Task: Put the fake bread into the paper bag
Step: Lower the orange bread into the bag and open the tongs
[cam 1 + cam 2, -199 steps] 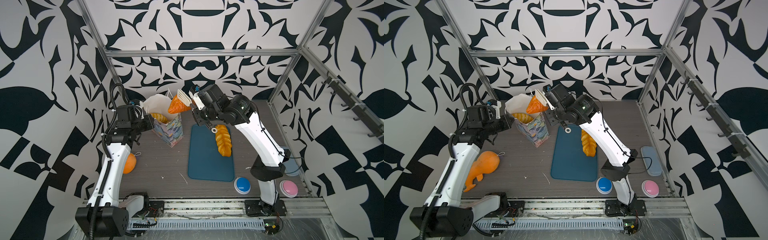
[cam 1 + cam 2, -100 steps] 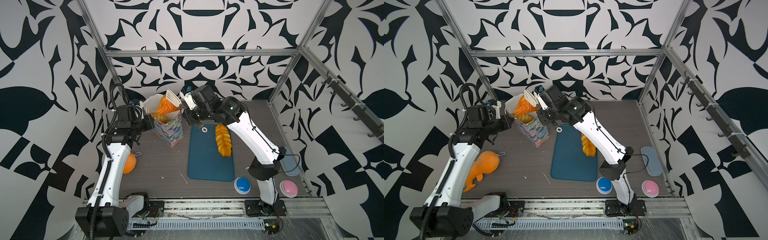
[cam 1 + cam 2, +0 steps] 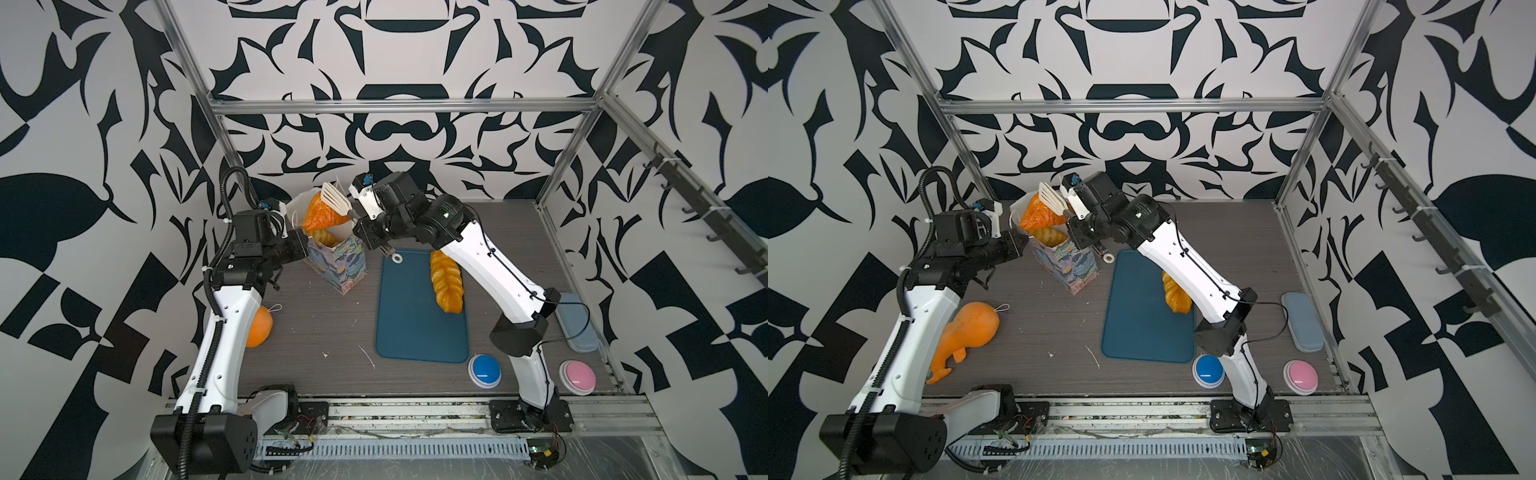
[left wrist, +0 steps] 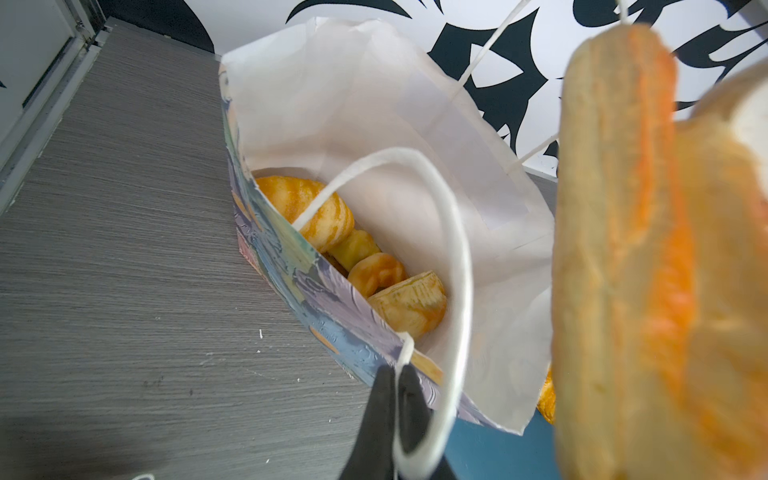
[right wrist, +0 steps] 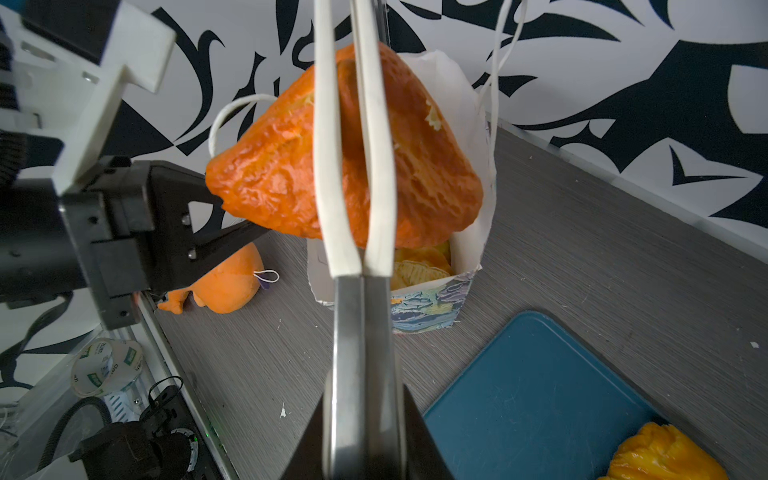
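While your right gripper (image 5: 365, 409) holds a pair of tongs (image 5: 357, 324), its jaws are only part open, gripping the metal handles. The white ends of the tongs press on the orange triangle (image 5: 282, 166) from both sides, so it hangs up in the air. In both top views you can see it right over the open mouth of the paper bag (image 3: 338, 266). It is not down inside. I cannot tell if it touches the white paper at the back.

Your left gripper (image 4: 397, 380) is pinched shut on the paper bag, right where the white string handle (image 4: 457, 257) meets the rim. The rest of that handle loops up above the opening.

The bag stands upright on the grey table (image 3: 324, 316), just beside the far corner of the blue mat (image 3: 415, 324). Look in from the left wrist view and you see a few golden bread pieces (image 4: 324, 212) lying at the bottom, close together.

One braided loaf (image 3: 445, 282) lies on the blue mat, apart from the bag. Your right arm reaches over part of it.

An orange toy (image 3: 971, 328) with a little string loop lies on the table by your left arm, well apart from the bag.
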Action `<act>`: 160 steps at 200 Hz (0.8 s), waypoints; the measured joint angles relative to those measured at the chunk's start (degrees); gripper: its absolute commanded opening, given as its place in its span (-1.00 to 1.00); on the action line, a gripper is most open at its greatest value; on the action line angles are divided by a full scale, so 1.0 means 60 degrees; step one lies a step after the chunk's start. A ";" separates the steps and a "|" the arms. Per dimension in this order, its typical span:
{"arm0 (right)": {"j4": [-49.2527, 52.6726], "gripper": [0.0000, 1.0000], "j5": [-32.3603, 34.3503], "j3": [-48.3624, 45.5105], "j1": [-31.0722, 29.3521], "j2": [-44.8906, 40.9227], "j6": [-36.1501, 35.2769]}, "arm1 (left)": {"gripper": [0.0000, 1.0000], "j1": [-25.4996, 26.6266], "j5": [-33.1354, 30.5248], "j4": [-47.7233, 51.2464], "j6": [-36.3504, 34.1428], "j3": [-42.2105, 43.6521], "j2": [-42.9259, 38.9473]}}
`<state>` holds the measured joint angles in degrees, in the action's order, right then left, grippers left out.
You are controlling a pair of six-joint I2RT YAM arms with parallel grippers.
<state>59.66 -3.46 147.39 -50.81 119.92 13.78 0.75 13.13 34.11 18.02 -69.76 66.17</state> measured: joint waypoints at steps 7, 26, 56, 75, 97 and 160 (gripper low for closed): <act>-0.0033 -0.53 -0.0069 -0.0062 0.0084 0.0033 0.0018 | -1.00 0.0000 -0.0004 0.0000 0.0000 0.0000 0.0000; -0.0113 -0.53 -0.0226 -0.0138 0.0273 0.0168 0.0091 | -1.00 -0.0004 -0.0007 0.0000 0.0000 0.0000 0.0000; -0.0248 -0.53 -0.0459 -0.0233 0.0474 0.0393 0.0186 | -1.00 -0.0011 -0.0011 -0.0004 0.0000 0.0000 0.0000; -0.0313 -0.53 -0.0546 -0.0251 0.0510 0.0503 0.0215 | -1.00 -0.0018 -0.0011 -0.0004 0.0000 0.0000 0.0000; -0.0357 -0.52 -0.0736 -0.0277 0.0561 0.0543 0.0284 | -1.00 -0.0025 -0.0011 -0.0004 0.0000 0.0000 0.0000; -0.0390 -0.29 -0.1173 -0.0273 0.0572 0.0688 0.0517 | -1.00 -0.0025 -0.0007 -0.0004 0.0000 0.0000 0.0000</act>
<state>57.32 -10.50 145.75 -47.37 124.05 16.88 0.60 13.08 34.09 18.02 -69.76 66.17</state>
